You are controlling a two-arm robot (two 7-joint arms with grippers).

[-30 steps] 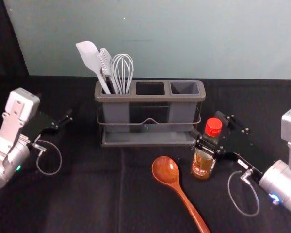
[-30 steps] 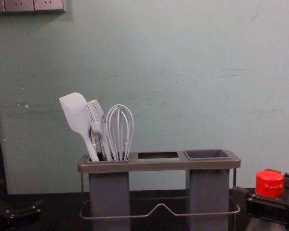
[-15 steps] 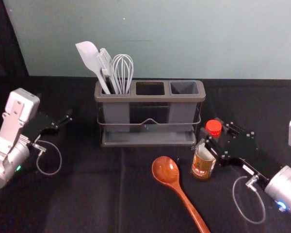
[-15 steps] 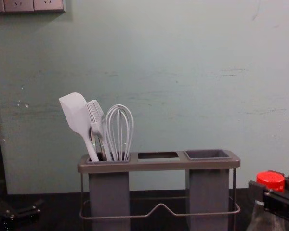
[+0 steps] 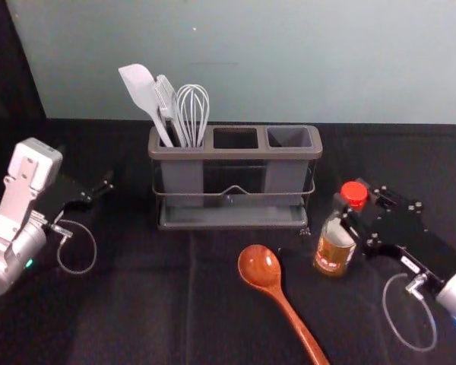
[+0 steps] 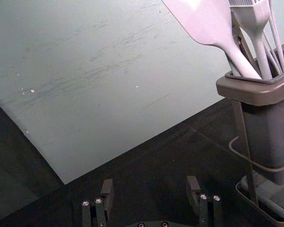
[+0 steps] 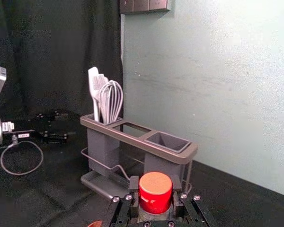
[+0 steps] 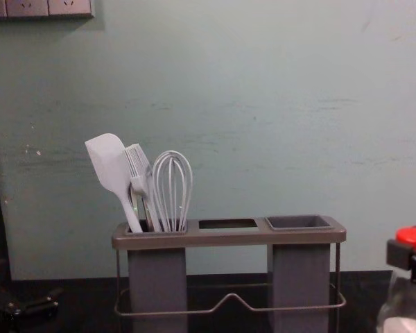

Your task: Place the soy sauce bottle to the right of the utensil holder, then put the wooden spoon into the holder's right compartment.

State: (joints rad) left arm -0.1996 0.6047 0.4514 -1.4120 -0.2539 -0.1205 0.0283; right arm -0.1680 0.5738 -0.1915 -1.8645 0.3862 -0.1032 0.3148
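My right gripper [image 5: 353, 205] is shut on the neck of the soy sauce bottle [image 5: 334, 249], right of the utensil holder [image 5: 235, 153]. In the right wrist view, the right gripper [image 7: 155, 202] has its fingers on both sides below the red cap [image 7: 155, 189]. The bottle looks upright and higher in the chest view. The wooden spoon [image 5: 260, 268] lies in front of the holder, bowl toward it, handle toward the front edge. The holder's right compartment [image 5: 289, 138] is empty. Parked at the left, my left gripper [image 5: 105, 187] is open; the left wrist view shows the left gripper [image 6: 150, 188] holding nothing.
A white spatula [image 5: 140, 90], a brush and a whisk [image 5: 192, 110] stand in the holder's left compartment. Behind the holder rises a pale wall [image 5: 289, 61]. Black cloth [image 5: 137, 304] covers the table.
The right gripper has moved to the right with the bottle, which now stands off farther from the spoon and looks raised. Left arm, spoon and holder have stayed put.
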